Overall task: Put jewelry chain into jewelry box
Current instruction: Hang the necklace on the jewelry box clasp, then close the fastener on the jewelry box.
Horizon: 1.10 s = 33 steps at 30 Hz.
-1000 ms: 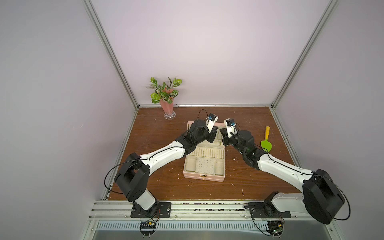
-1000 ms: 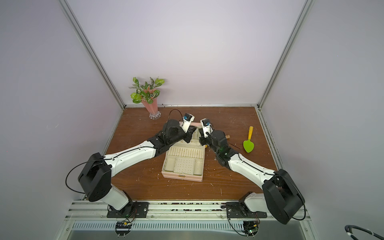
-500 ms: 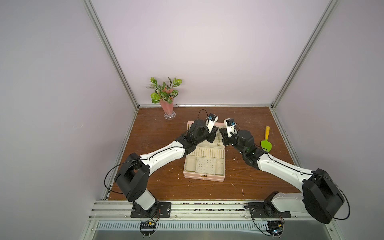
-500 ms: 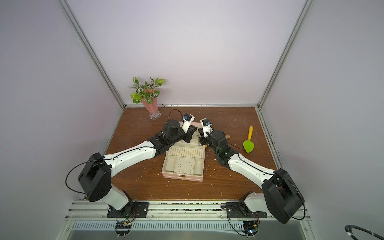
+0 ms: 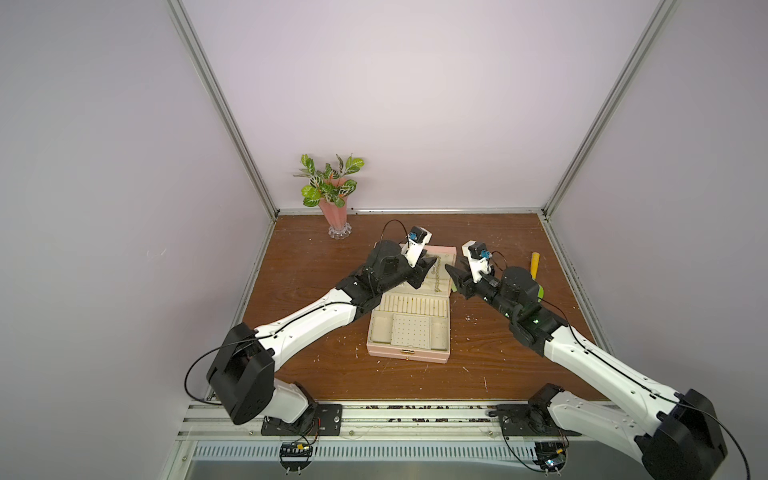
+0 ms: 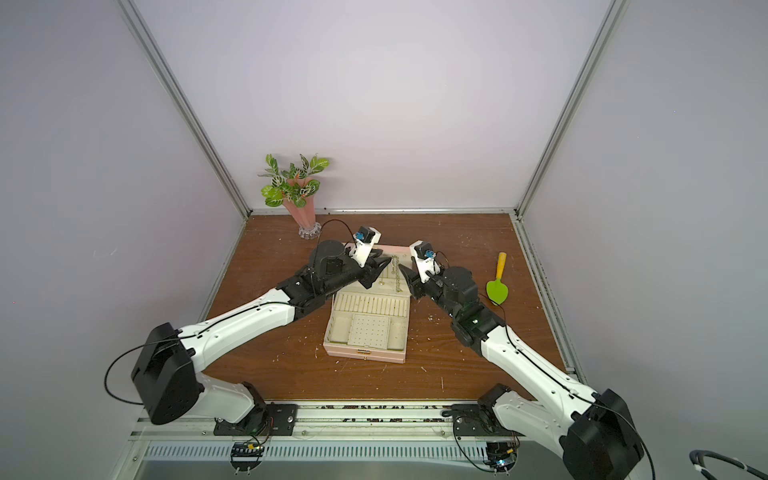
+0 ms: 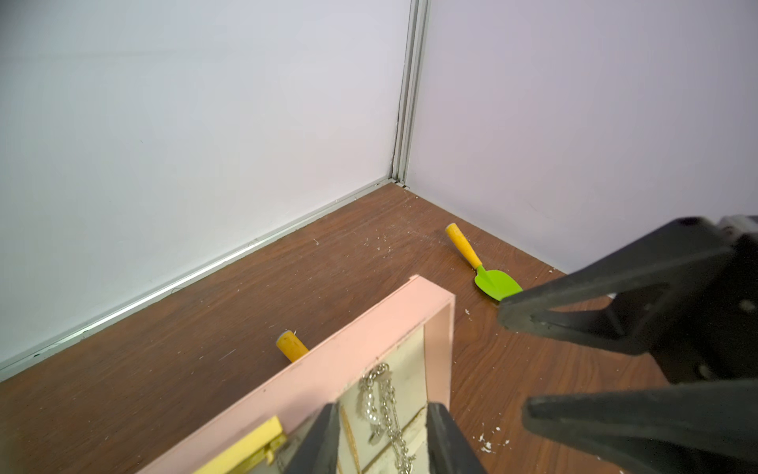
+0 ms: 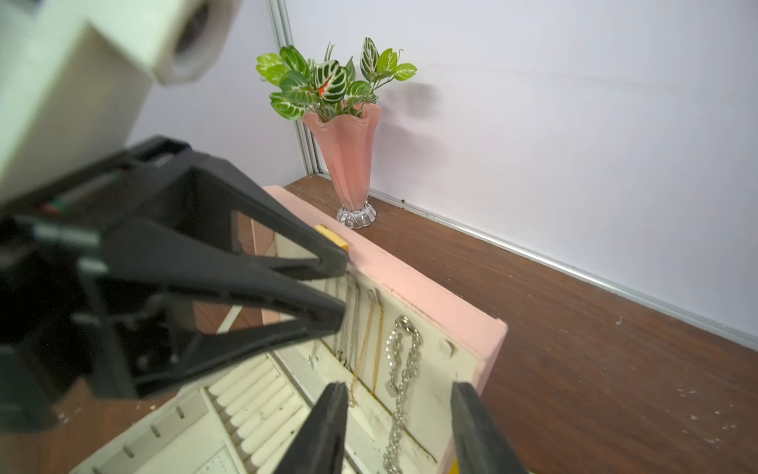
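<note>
- left pincer (image 8: pixel 340 289): jaws parted, gripping nothing, tips at the raised lid's lining.
- right pincer (image 8: pixel 396 406): jaws parted, empty, set either side of the hanging jewelry chain (image 8: pixel 404 357).
- jewelry chain: silvery, chunky links, hung on a hook inside the upright lid of the jewelry box (image 5: pixel 407 353), right of the thin gold chains (image 8: pixel 371 328).
- jewelry box: pink, open, mid-bench (image 5: pixel 311 374).
- pink vase (image 5: pixel 334 214) with leafy sprigs: far left.
- green trowel (image 6: pixel 497 289): right.

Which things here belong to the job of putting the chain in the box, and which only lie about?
Job: silver jewelry chain, pink jewelry box, left end effector, right end effector.
Lying about: vase with plant, green trowel, yellow handle behind the box.
</note>
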{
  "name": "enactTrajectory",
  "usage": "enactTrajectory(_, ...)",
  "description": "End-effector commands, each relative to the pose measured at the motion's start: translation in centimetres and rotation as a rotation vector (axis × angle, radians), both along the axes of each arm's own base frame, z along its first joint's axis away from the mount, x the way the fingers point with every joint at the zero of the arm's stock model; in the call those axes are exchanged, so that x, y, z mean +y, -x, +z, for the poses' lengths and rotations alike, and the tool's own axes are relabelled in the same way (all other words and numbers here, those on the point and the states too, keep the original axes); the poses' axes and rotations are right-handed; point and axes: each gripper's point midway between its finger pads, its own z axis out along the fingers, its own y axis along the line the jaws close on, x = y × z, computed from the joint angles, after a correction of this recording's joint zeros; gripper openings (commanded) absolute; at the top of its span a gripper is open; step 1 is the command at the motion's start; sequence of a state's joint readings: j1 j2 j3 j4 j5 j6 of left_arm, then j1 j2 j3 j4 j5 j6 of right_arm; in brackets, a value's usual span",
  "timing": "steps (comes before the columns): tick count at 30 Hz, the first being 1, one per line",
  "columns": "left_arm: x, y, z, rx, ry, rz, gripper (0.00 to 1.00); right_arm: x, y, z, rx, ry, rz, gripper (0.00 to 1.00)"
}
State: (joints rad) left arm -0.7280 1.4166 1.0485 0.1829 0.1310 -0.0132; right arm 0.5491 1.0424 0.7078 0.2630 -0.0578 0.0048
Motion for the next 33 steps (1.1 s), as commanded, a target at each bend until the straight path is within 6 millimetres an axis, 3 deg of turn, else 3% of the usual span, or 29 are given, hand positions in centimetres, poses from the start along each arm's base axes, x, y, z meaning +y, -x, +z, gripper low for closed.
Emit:
enactTrajectory(1,1.0,1.3,-0.4,-0.010,-0.028,-0.032,0.42,0.3,0.1,0.2,-0.031,0.183,0.080,0.60)
enactTrajectory(5,2.0,3.0,-1.1,-0.030,-0.028,-0.066,0.46,0.5,-1.0,0.4,-0.067,0.376,0.118,0.78)
enactTrajectory(12,2.8,5.2,-2.8,-0.048,-0.005,-0.129,0.49,0.9,-3.7,0.2,-0.077,0.606,0.148,0.86)
enactTrajectory(23,3.6,6.1,-4.8,-0.049,-0.025,-0.152,0.50,2.2,-5.7,-0.8,-0.002,0.780,0.265,0.84)
enactTrajectory(33,4.4,6.1,-4.9,-0.058,-0.026,-0.135,0.50,2.9,-6.8,-1.2,0.026,0.816,0.297,0.67)
